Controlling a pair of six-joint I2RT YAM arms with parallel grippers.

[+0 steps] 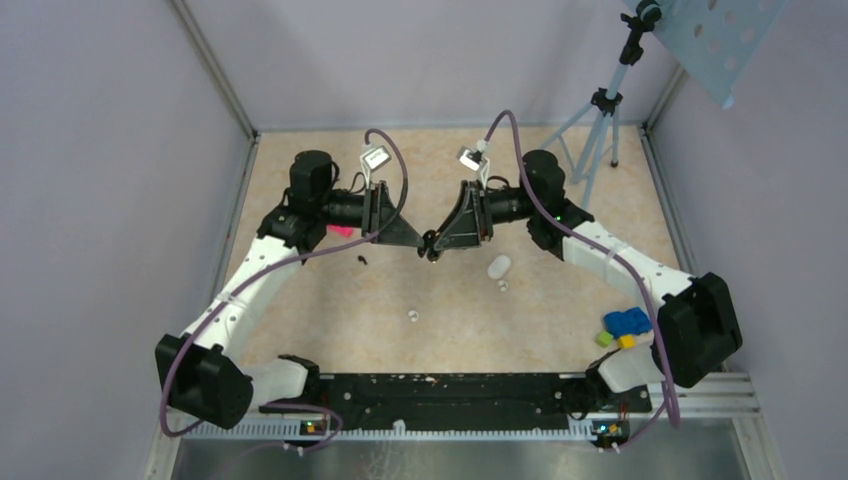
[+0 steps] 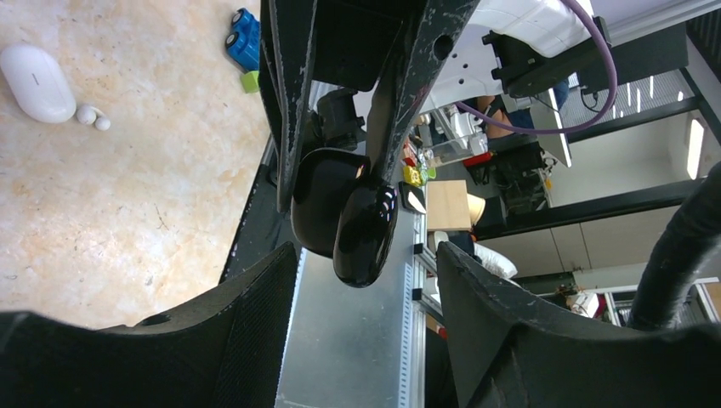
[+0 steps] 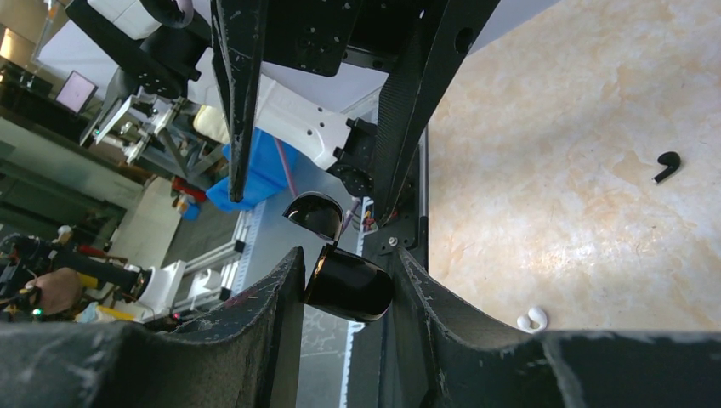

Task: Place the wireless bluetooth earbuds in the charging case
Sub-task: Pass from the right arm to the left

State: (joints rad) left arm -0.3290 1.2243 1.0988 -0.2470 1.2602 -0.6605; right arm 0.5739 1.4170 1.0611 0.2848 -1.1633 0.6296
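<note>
The white charging case lies on the table right of centre, with one white earbud right beside it. A second white earbud lies alone nearer the arm bases. Above the table's middle, my right gripper is shut on a glossy black hinged case whose lid stands open. My left gripper faces it tip to tip. Its jaws are open, and the black case hangs just beyond its fingertips, untouched.
A small black earbud lies left of centre, with a pink item behind the left arm. A blue toy car with small blocks sits at the right. A tripod stands at the back right. Walls enclose the table.
</note>
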